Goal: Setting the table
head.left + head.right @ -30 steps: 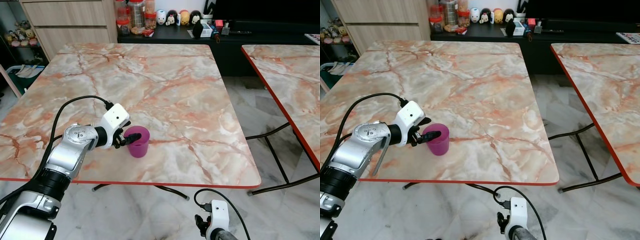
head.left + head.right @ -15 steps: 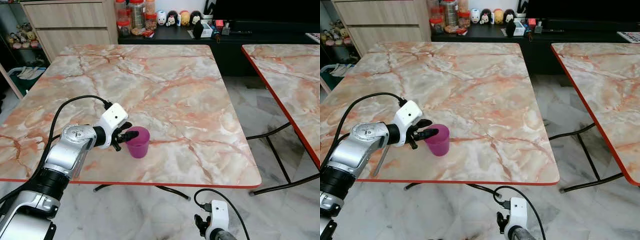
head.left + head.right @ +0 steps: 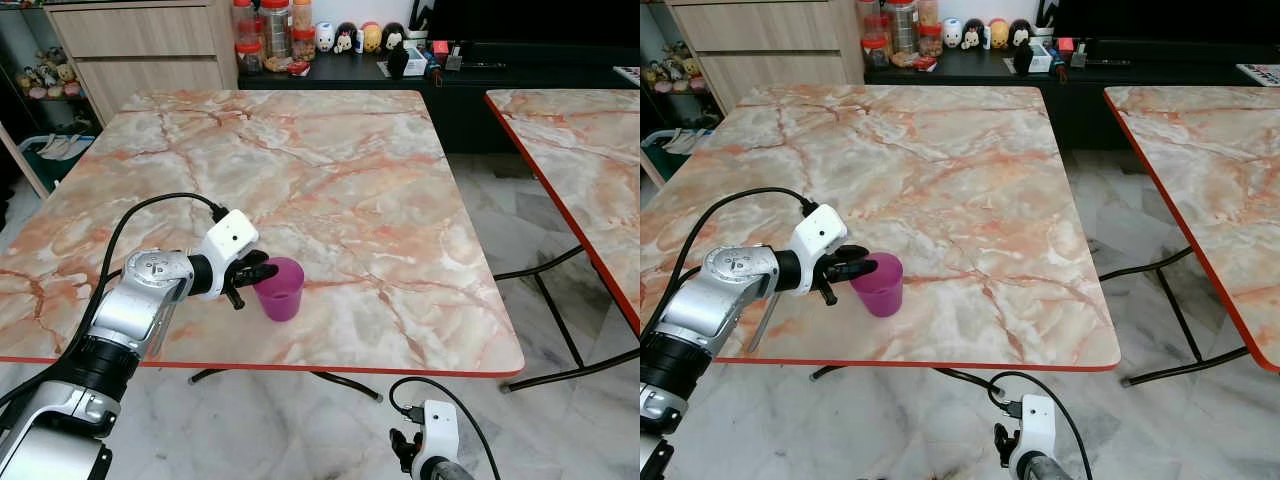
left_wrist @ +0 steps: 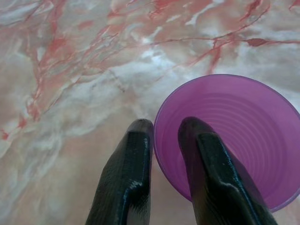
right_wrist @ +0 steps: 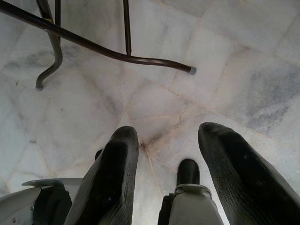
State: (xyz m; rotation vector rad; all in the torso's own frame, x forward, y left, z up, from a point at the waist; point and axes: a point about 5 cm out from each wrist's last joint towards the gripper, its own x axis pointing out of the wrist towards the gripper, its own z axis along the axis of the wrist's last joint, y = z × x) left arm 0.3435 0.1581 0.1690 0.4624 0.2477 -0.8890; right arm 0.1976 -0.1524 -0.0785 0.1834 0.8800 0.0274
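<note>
**Purple cup let go near the worktop's front edge**

The small purple plastic cup (image 3: 281, 289) stands upright on the square marble-patterned worktop with the red edge (image 3: 330, 170), in the lower left of the head views, a little in from the front edge. The left pincer (image 3: 262, 272) reaches it from the left side of the frame, low and nearly level with the surface. In the left wrist view, one black finger (image 4: 206, 164) sits inside the cup (image 4: 234, 136) and the other lies outside against the wall — the rim is between them but not gripped. A rim grip suits a light, thin-walled cup: pinching the wall by one side needs no wide spread and leaves the cup's base free to rest flat on the marble.

The cup's base looks seated on the worktop, so my reading is that this is a placing or positioning step, with the cup being settled at a setting along the near side where someone seated would reach it. The fingers are parted and have let go of the rim.

The right pincer (image 5: 161, 154) hangs below the worktop at the bottom of the frame, fingers spread apart over the pale tiled floor (image 5: 234, 56) beside a dark metal table leg (image 5: 117, 54) — idle, kept clear of the work.

A second matching worktop (image 3: 580, 150) stands at the right of the frame, and jars and small figurines (image 3: 345, 35) line a dark cabinet along the top.
</note>
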